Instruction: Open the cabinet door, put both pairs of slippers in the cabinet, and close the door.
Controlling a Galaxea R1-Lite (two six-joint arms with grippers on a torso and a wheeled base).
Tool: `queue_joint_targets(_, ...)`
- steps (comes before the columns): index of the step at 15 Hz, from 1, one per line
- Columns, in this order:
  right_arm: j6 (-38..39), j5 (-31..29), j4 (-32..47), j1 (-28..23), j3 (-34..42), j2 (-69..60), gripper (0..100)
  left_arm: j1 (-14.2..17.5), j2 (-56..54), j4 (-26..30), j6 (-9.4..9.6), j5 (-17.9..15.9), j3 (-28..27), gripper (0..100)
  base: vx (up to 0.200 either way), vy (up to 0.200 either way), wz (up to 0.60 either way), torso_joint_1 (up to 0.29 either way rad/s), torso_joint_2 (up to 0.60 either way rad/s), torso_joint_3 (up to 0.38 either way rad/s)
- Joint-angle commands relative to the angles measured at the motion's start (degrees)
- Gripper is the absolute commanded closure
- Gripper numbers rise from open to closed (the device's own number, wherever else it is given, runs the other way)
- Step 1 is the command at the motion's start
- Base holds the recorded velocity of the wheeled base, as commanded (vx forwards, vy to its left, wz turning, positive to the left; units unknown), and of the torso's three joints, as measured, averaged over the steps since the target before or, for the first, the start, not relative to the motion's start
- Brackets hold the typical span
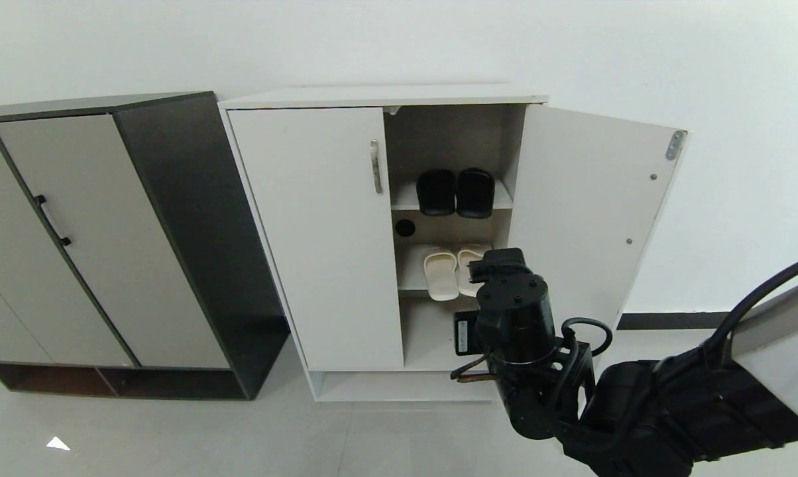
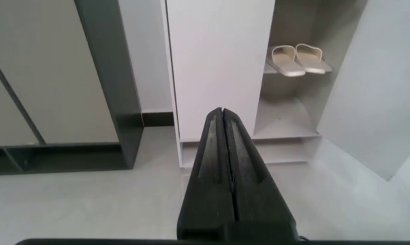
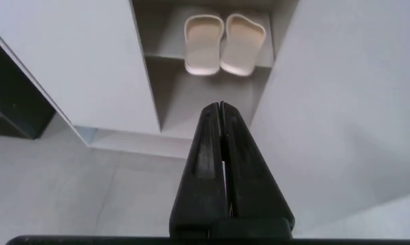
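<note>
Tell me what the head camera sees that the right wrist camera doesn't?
Head view alone: the black slippers on the upper shelf, the closed door's handle, and the grey cabinet beside the white cabinet. Right wrist view alone: the right gripper pressed shut, close up. Both: the white slippers on the middle shelf and the open door.

Nothing readable here, folks. One pale sticker (image 1: pixel 463 337) sits on the right arm (image 1: pixel 518 311), at 6 o'clock from the cream slippers (image 1: pixel 451 270), and its print is too small to make out.
</note>
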Motion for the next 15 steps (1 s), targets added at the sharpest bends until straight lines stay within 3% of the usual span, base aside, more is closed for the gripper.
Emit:
queue_joint_targets(1,0.0,0.4,-0.6,-0.7,0.1,0.0,100,0.0,0.1,0.0,0.02,0.0,0.0,100,0.000,0.000,0.00,0.000,0.00,0.000)
queue_joint_targets(15,-0.1,2.6,-1.2,-0.7,1.4,2.1,100,0.0,0.1,0.0,0.02,0.0,0.0,100,0.000,0.000,0.00,0.000,0.00,0.000)
